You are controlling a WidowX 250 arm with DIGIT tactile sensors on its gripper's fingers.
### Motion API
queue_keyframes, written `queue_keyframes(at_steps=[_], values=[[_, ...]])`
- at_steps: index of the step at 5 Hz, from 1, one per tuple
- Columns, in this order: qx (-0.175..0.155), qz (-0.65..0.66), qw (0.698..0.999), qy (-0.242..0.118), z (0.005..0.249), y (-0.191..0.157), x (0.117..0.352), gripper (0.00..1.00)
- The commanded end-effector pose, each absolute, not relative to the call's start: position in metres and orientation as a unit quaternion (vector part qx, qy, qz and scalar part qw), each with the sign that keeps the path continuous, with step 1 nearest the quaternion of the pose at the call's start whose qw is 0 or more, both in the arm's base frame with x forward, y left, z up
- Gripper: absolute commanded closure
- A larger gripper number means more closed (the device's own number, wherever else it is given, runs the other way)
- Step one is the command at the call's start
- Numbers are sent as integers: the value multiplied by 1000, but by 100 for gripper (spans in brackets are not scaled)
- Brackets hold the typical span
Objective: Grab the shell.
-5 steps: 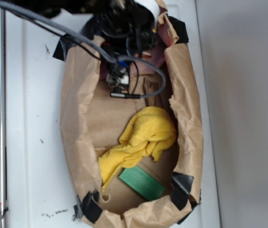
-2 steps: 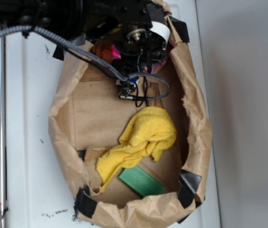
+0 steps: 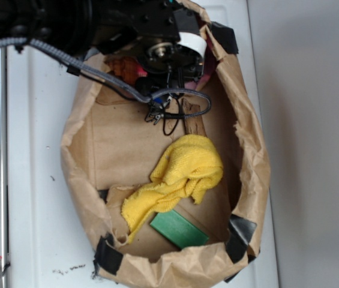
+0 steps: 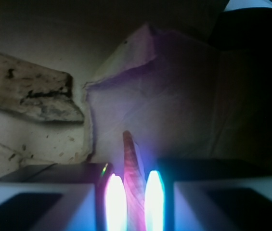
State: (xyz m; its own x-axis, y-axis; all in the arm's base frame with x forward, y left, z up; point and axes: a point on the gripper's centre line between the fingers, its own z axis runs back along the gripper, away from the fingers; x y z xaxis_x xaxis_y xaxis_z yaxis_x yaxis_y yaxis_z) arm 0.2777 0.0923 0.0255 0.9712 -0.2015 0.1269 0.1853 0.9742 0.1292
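One arm fills the bag's (image 3: 250, 180) far end in the exterior view, well beyond the yellow cloth (image 3: 181, 174); the claw and shell are hidden under it. Close up, the wrist view shows the claw (image 4: 135, 199) pinching the shell (image 4: 132, 163), its pointed tip jutting past the glowing pads (image 4: 115, 202); I'd keep the squeeze steady and lift straight, clear of the bark (image 4: 30, 96).

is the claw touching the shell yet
Touching. In the wrist view the shell sits squeezed between the two glowing pads of the claw, with no gap on either side; its pointed tip pokes out ahead.
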Motion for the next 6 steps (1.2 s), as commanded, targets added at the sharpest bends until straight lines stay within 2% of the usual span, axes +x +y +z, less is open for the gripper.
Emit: queue_keyframes(at_steps=[1,3,4,5,6], values=[[58,-102,987,-109,53,89,275,100],[-19,-129,978,-163,110,81,251,100],[-42,-132,975,-173,131,76,245,100],[-55,-140,975,-164,145,69,245,100],[-26,-149,976,-155,147,62,244,100]])
